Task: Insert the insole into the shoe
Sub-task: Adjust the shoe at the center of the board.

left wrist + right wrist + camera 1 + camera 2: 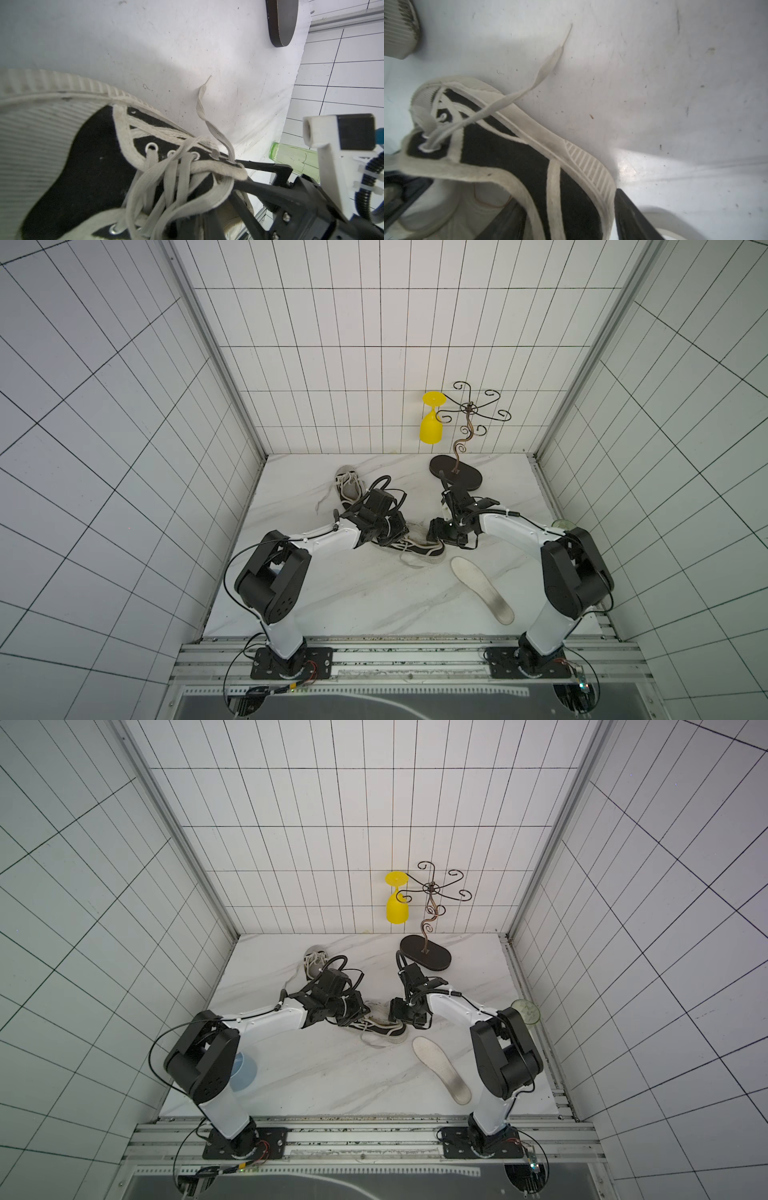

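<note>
The black-and-white shoe [419, 549] [380, 1029] lies on its sole mid-table, laces loose. My left gripper [400, 533] [199, 222] is shut on the shoe's tongue and laces [187, 187] at the front of the opening. At the heel end, my right gripper [432, 533] [571, 218] stands open astride the shoe's side wall [571, 187]. One of its fingers [508, 220] is inside the shoe and the other is outside by the sole. The white insole [482, 589] [442, 1069] lies flat on the table to the right front of the shoe, held by nothing.
A second shoe [349, 485] lies behind the left arm. A dark oval stand [455, 477] with a wire rack holds a yellow goblet [431, 427] at the back. A green glass [525, 1011] lies by the right wall. A blue bowl [245, 1069] sits under the left arm.
</note>
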You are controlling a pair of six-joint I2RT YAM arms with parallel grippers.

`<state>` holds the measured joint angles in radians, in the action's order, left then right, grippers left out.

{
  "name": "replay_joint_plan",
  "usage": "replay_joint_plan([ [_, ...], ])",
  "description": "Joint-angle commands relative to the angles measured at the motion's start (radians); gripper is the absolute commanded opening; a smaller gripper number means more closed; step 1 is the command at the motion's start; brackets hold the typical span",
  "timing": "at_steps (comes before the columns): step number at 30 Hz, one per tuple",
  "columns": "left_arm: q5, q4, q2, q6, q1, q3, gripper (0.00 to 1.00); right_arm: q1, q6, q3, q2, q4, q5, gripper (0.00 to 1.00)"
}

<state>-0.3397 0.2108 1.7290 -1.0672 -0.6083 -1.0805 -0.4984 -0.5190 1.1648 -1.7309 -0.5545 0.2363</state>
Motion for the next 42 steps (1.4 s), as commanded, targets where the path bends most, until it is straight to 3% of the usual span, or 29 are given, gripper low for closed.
replay_joint_plan([
  [1,0.005,-0.079,-0.029,-0.048,0.002,-0.021,0.0,-0.026,0.002,0.066,0.0,-0.059,-0.113,0.66],
  [6,-0.069,-0.143,-0.041,-0.03,0.033,0.01,0.0,-0.01,0.02,0.024,0.006,-0.079,-0.215,0.62],
  [11,-0.52,-0.211,0.014,0.187,0.16,0.047,0.0,0.106,0.048,-0.063,0.027,-0.031,-0.183,0.44],
  [14,-0.593,-0.163,-0.017,0.301,0.237,0.093,0.0,0.131,0.073,-0.081,0.012,-0.031,-0.206,0.39],
  [19,-0.599,-0.066,-0.005,0.415,0.332,0.145,0.0,0.139,0.073,-0.102,-0.016,0.009,-0.203,0.38],
  [26,-0.594,-0.12,0.017,0.451,0.438,0.257,0.0,0.161,0.095,-0.076,-0.073,0.016,-0.237,0.38],
  [29,-0.555,-0.005,0.048,0.561,0.419,0.222,0.0,0.154,0.097,-0.057,-0.08,0.021,-0.199,0.39],
  [36,-0.478,-0.019,0.056,0.525,0.294,0.168,0.0,0.037,0.088,0.066,-0.064,0.014,-0.06,0.5],
  [42,-0.46,0.003,0.021,0.516,0.282,0.12,0.18,0.013,0.059,0.147,-0.052,0.015,0.066,0.57],
])
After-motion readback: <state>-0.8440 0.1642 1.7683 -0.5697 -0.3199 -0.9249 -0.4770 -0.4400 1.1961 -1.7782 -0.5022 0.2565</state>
